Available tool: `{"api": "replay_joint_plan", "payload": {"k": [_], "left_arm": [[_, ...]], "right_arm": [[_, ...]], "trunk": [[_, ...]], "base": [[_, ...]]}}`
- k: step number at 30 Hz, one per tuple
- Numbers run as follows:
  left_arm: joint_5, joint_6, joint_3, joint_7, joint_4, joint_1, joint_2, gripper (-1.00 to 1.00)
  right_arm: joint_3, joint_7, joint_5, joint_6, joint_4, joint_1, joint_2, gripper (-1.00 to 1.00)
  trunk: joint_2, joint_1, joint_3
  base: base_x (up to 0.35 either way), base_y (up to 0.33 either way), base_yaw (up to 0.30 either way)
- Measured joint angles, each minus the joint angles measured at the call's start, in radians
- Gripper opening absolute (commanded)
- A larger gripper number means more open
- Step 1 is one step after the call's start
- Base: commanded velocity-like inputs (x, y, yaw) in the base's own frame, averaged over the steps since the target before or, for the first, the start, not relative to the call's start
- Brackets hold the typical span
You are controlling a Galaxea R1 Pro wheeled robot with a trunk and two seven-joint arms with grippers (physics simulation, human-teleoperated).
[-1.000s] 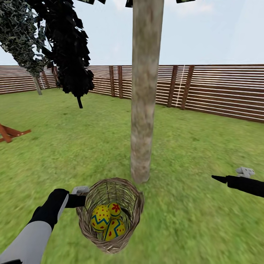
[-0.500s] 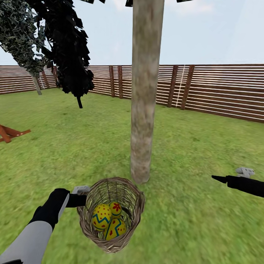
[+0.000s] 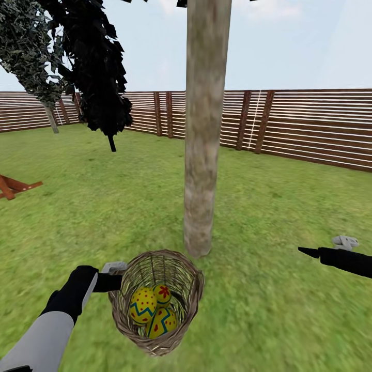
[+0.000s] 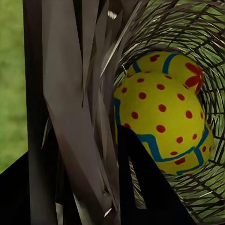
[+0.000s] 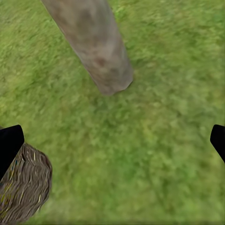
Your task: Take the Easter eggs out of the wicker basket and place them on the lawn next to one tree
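- Sitting under everything is the broad green lawn (image 3: 289, 206) of the garden, with a brown slatted wooden fence (image 3: 310, 124) at the back.
- Next biggest is the tall pale grey-brown tree trunk (image 3: 204, 129). It stands straight up, and its foot is just beside the basket, on the far side.
- Then comes the small round brown wicker basket (image 3: 190, 302). It is deep, with an open weave, and it tips a little toward the robot.
- The left gripper (image 3: 114, 281) is at the basket's rim. In the left wrist view its dark fingers (image 4: 140, 187) sit on both sides of the wicker wall, so I think it is clenched on the basket.
- The right gripper (image 3: 310, 252) hangs over bare grass, well apart from the basket. Its fingers (image 5: 10, 143) are spread wide, with nothing between them.
- Smallest are the three yellow Easter eggs (image 3: 153, 309) with blue zigzag bands and red dots or flowers. All three lie together in the bottom of the basket, touching.
- I think the step now is getting the eggs out, since none are on the grass yet. Next, the free right gripper should reach down into the basket, close gently on the top egg, and set it by the tree.
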Motion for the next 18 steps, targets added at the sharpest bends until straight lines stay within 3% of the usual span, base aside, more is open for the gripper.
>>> {"api": "replay_joint_plan", "payload": {"k": [18], "left_arm": [[-0.002, 0.000, 0.002, 0.000, -0.001, 0.000, 0.002, -1.00]], "right_arm": [[0.000, 0.000, 0.000, 0.000, 0.000, 0.000, 0.000, 1.00]], "trunk": [[-0.126, 0.069, -0.056]], "base": [[0.000, 0.000, 0.000]]}}
